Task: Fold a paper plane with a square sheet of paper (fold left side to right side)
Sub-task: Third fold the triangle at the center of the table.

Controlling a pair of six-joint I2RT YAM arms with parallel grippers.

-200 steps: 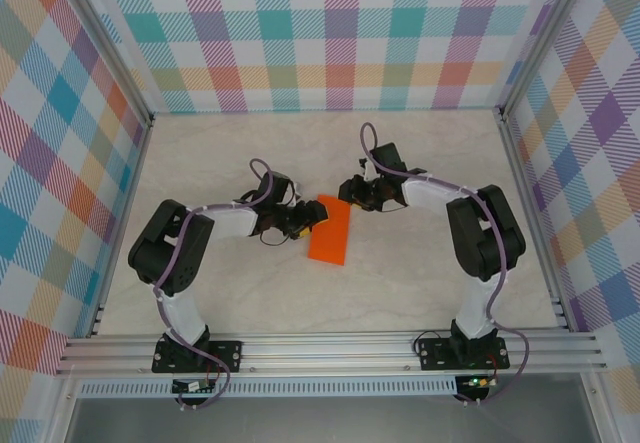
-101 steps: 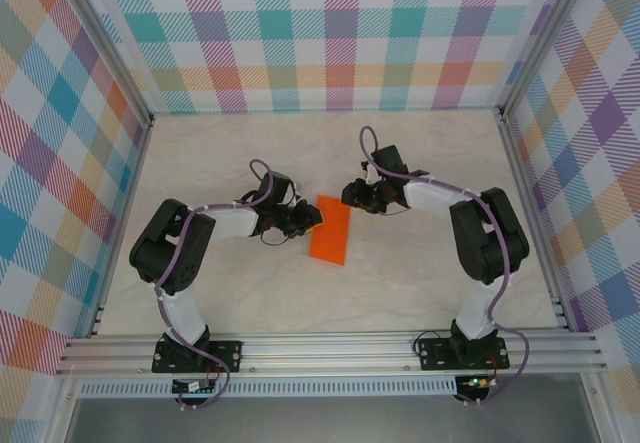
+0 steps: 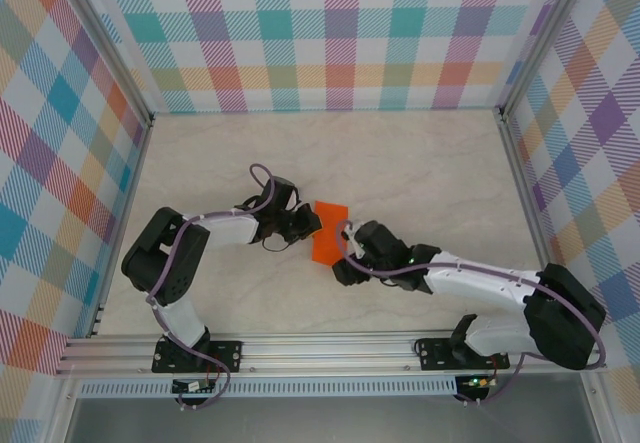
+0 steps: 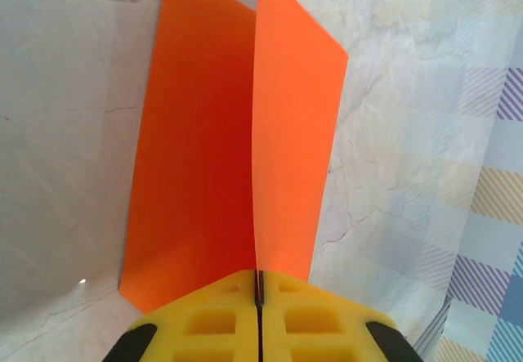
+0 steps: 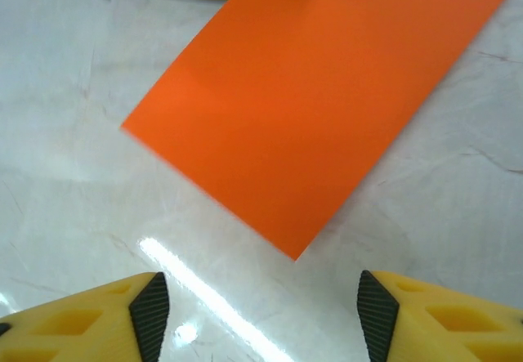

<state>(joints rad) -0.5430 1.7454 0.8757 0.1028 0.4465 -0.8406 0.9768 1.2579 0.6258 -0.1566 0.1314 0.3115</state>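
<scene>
Hovering with jaws spread, the right claw [image 5: 255, 305] has the paper's [image 5: 327, 92] near corner just ahead of it on the worktop [image 5: 73, 174]. Beyond, the left claw [image 4: 259, 288] is clamped shut on the paper's edge, one orange layer standing up just ahead of it.

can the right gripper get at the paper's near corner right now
Probably yes: the right gripper hangs open just short of the paper, bare table between them; the left gripper pinches the far side.
</scene>
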